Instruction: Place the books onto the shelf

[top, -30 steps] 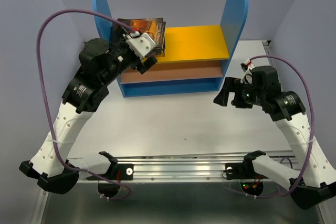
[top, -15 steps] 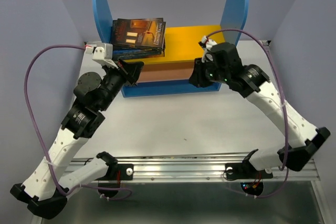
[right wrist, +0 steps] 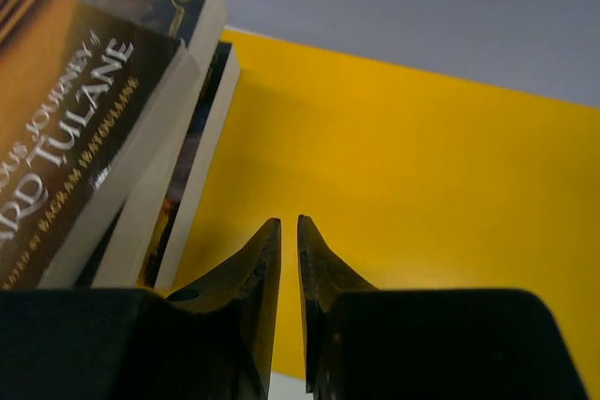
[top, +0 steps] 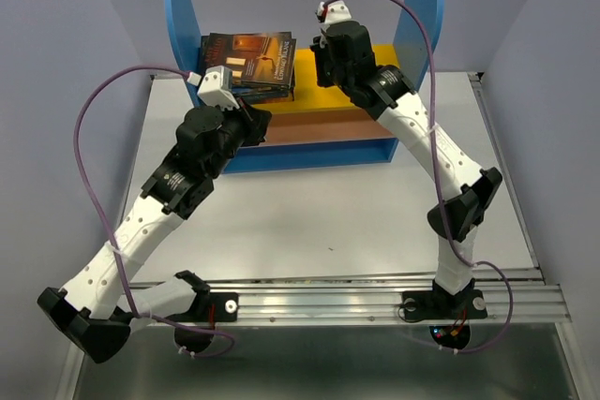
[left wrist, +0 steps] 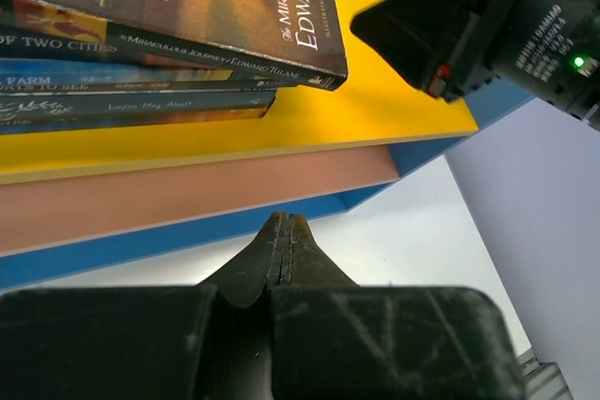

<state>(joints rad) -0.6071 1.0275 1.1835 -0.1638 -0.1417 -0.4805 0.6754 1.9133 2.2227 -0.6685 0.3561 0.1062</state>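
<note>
While the books (top: 248, 63) lie flat in one stack at the left end of the shelf (top: 424, 7), both arms reach in toward it from the near edge of the table (top: 328, 217).

**Books.** The stack rests on the yellow top board (top: 305, 100), close to the left blue side panel (top: 178, 11). A dark brown cover is uppermost. In the left wrist view the spines (left wrist: 141, 91) face the front, and the top book overhangs those beneath it. In the right wrist view the page edges (right wrist: 164, 166) of the stack face the bare yellow board (right wrist: 422, 185).

**Left gripper.** The left gripper (top: 258, 122) sits at the front of the shelf, below the stack and level with the brown middle board (left wrist: 141, 208). Its fingers (left wrist: 284, 224) are pressed together tip to tip, with nothing between them. It is not in contact with the books.

**Right gripper.** The right gripper (top: 321, 70) hangs over the top board, just to the right of the stack. Its fingers (right wrist: 289, 224) stand almost together, with a thin slit between the tips and nothing in it. The tips point nearly level over the bare board beside the books. Whether they touch the board cannot be determined.

**Shelf.** The blue base (top: 319, 155) stands on the table, well back from the arm mounts.
</note>
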